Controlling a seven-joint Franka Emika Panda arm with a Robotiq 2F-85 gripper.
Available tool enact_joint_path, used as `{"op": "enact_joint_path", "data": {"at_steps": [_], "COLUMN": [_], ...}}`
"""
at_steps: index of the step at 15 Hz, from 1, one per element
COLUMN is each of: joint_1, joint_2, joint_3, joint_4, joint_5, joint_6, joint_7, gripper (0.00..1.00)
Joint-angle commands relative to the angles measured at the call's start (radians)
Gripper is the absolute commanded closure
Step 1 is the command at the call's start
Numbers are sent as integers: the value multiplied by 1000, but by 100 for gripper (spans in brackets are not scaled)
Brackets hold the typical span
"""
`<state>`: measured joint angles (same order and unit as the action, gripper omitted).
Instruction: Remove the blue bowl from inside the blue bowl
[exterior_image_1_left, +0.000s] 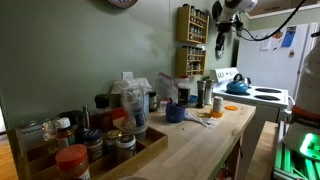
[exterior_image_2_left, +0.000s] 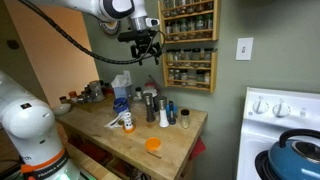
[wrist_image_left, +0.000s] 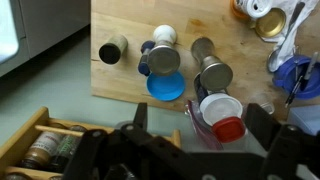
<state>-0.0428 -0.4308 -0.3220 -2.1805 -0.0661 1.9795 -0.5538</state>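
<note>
on wooden counter (exterior_image_1_left: 215, 135): blue bowl (wrist_image_left: 166, 86) among jars (wrist_image_left: 215, 75); spice rack (exterior_image_2_left: 190, 45) on green wall (exterior_image_1_left: 60, 50); fingers (wrist_image_left: 262, 120) spread, empty, above.

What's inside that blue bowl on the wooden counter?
In the wrist view, something thin and dark seems to lie across the blue bowl. The picture's edge cuts off the bowl, so whether another bowl is nested inside cannot be told.

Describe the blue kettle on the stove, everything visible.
The kettle is glossy blue and looks like enamelled metal. It has a squat rounded body, a lid with a dark knob and a dark handle arching over it. It stands upright on the white stove, touching only the stovetop as far as can be seen.
</note>
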Motion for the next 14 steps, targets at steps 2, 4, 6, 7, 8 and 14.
{"op": "enact_joint_path", "data": {"at_steps": [2, 4, 6, 7, 8, 14], "joint_1": [-19, -19, -19, -19, -19, 63], "joint_2": [3, 3, 3, 3, 3, -7], "joint_3": [15, 15, 15, 15, 15, 124], "joint_4": [2, 2, 2, 2, 2, -69], "joint_5": [9, 9, 9, 9, 9, 40], "joint_6": [-2, -2, -2, -2, -2, 98], "joint_7": [-7, -7, -7, -7, -7, -13], "gripper": [0, 0, 0, 0, 0, 0]}}
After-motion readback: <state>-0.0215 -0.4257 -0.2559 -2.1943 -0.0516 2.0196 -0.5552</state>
